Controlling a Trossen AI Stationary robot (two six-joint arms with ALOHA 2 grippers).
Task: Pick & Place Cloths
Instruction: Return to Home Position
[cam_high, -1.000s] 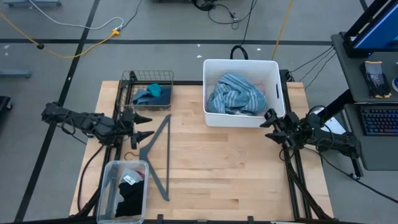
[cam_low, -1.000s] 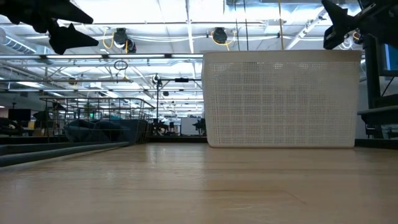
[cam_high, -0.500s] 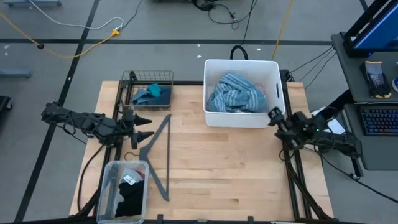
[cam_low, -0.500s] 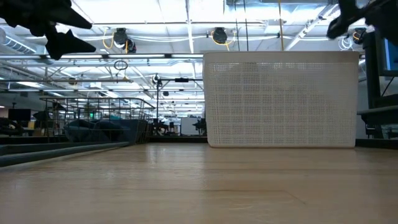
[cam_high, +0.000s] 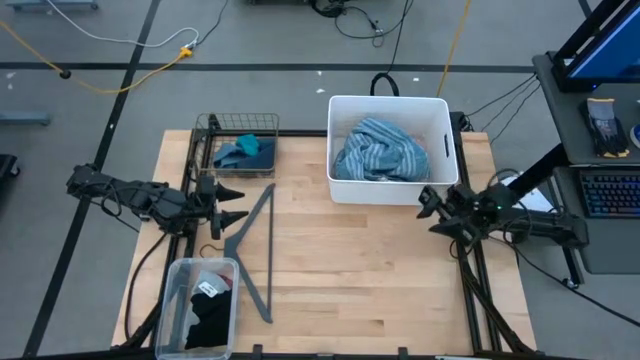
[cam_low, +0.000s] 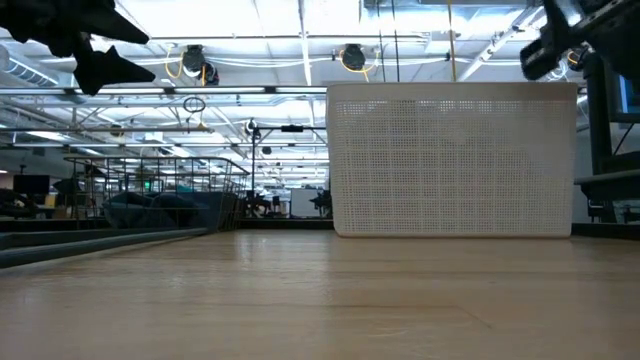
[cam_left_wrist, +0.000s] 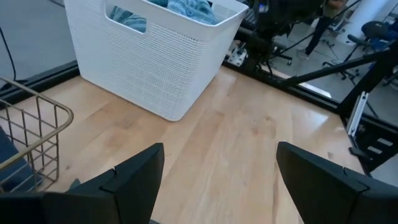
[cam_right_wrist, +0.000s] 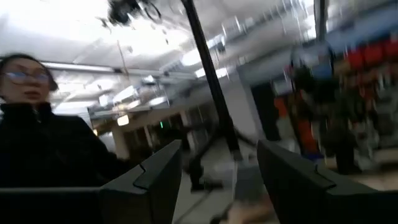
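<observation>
**Both arms reach inward, fingers spread and empty**

The right gripper (cam_high: 430, 212) hangs just beside the white laundry bin (cam_high: 390, 197), at its near corner. The left gripper (cam_high: 238, 206) points inward near the wire basket (cam_high: 212, 128). The blue-striped towel (cam_high: 380, 150) lies bunched inside the bin.

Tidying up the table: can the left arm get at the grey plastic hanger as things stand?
Probably yes: the open left gripper hovers right beside the grey plastic hanger, which lies uncovered on the wooden table, with nothing between them.
</observation>
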